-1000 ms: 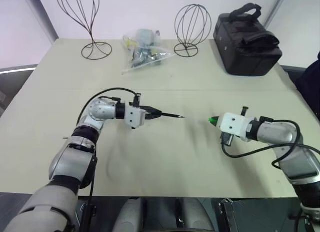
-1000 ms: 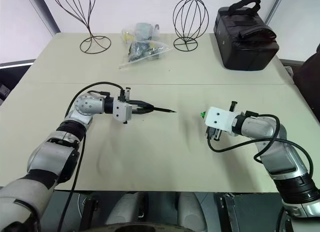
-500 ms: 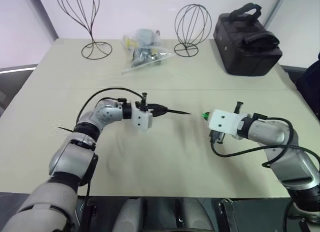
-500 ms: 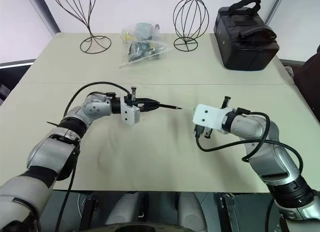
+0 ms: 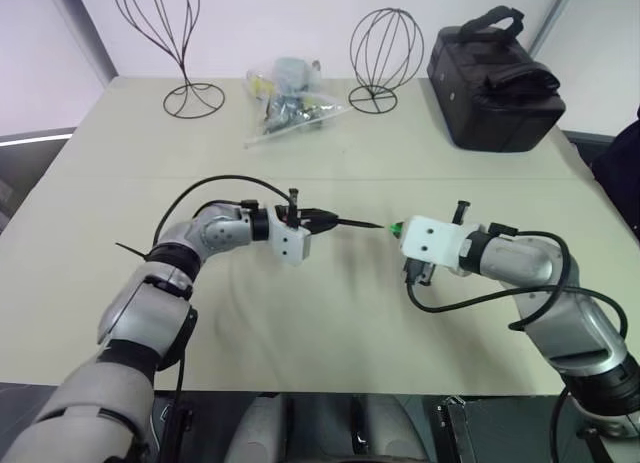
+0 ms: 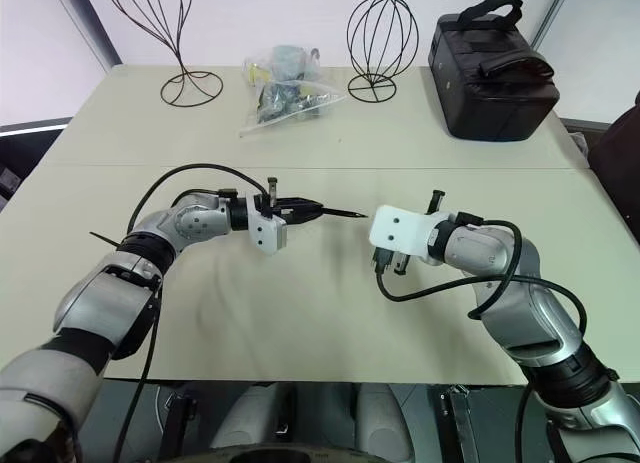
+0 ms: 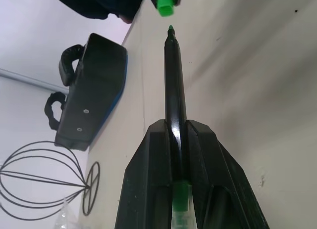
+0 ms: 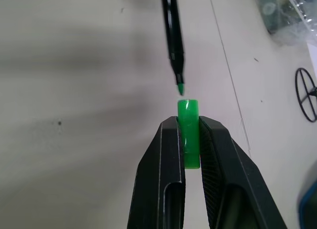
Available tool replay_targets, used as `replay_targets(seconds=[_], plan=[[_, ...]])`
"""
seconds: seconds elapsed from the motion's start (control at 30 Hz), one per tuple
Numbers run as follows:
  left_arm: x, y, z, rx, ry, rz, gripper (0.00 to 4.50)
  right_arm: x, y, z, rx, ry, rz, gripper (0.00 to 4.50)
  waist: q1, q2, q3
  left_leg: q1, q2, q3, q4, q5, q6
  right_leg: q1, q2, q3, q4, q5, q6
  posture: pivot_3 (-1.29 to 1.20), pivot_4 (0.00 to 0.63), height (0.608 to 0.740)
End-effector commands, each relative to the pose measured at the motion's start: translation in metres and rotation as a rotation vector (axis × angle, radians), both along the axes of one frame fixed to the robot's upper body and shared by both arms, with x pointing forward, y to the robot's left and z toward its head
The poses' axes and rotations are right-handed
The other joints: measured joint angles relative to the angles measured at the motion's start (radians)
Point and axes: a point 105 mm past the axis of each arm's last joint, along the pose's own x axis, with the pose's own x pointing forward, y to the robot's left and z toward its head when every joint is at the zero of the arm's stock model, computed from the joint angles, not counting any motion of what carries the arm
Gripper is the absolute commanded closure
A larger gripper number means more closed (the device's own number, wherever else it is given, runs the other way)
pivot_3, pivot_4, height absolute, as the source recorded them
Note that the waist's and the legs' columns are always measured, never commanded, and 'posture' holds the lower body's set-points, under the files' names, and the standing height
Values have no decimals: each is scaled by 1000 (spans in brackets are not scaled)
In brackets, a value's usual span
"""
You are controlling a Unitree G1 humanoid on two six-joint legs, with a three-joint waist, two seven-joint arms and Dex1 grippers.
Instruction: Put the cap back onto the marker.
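A clear plastic bag (image 5: 285, 103) at the table's (image 5: 330, 323) far side holds small mixed items, too small to identify; the black bag (image 5: 495, 78) beside it is zipped shut. The left gripper (image 7: 174, 127) clamps the marker (image 7: 175, 85), a thin glossy black stick with a green tip. The right gripper (image 8: 189, 124) pinches the cap (image 8: 188, 125), a short bright green cylinder. The wrist views show tip and cap nearly aligned, just apart.
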Motion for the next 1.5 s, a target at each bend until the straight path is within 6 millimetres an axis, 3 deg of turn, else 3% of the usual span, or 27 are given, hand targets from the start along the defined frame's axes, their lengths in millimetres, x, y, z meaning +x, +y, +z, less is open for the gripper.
replay_targets(seconds=[0.03, 0.8, 1.5], plan=[[1, -3, 14, -29, -46, -14, 4500, -2, 9, 15, 9, -68, 27, 4247, 0, 0, 0, 0, 0, 0, 0, 0, 0, 0, 0, 0, 0, 0, 0, 0, 150, 740], [-1, 3, 11, -12, -52, -21, 4500, 1, -4, 17, -24, -72, 7, 4247, 0, 0, 0, 0, 0, 0, 0, 0, 0, 0, 0, 0, 0, 0, 0, 0, 150, 740], [-3, -1, 15, -56, -65, -35, 4500, -1, 3, 17, 4, -60, 30, 4247, 0, 0, 0, 0, 0, 0, 0, 0, 0, 0, 0, 0, 0, 0, 0, 0, 150, 740]])
